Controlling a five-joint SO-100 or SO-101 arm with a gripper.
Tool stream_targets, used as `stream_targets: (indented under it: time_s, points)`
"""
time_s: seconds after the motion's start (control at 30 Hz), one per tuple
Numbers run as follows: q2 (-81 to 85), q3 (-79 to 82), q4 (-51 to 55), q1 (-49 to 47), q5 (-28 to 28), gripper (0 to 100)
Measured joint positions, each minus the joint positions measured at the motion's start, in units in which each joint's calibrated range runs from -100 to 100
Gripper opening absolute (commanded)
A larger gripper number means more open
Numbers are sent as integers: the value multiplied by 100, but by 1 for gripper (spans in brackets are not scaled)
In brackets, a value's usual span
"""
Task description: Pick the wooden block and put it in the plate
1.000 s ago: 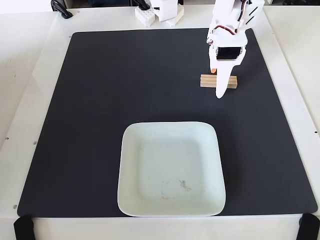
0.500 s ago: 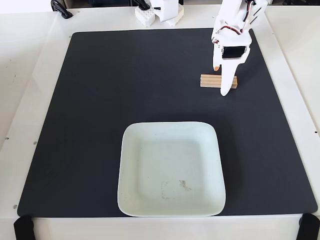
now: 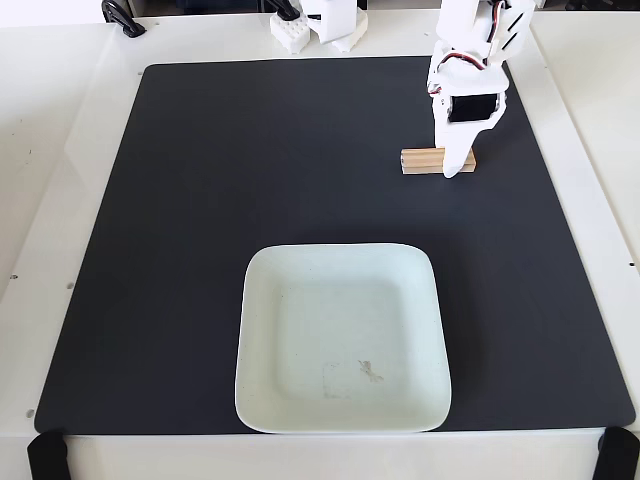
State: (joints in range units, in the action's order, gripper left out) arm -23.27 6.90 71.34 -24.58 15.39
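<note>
White tabletop carries a big black mat, and on the mat sits the plate, bare inside apart from faint scuffs. Up toward the far right of the fixed view, the wooden block lies flat on the mat, well apart from the plate. Over its right end comes the hand, white fingers pointing down across the wood; from here I cannot tell whether they have closed on it. By my reckoning the grasp is unconfirmed, and lift, carry and release all remain.

High fixed view, facing the arm
</note>
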Motion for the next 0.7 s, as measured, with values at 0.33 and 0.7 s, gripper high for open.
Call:
stream_targets:
  time_s: [0.33, 0.7]
  points:
    - [187, 88, 0, -10, -83, 1]
    - [2637, 922, 77, 10, -1257, 1]
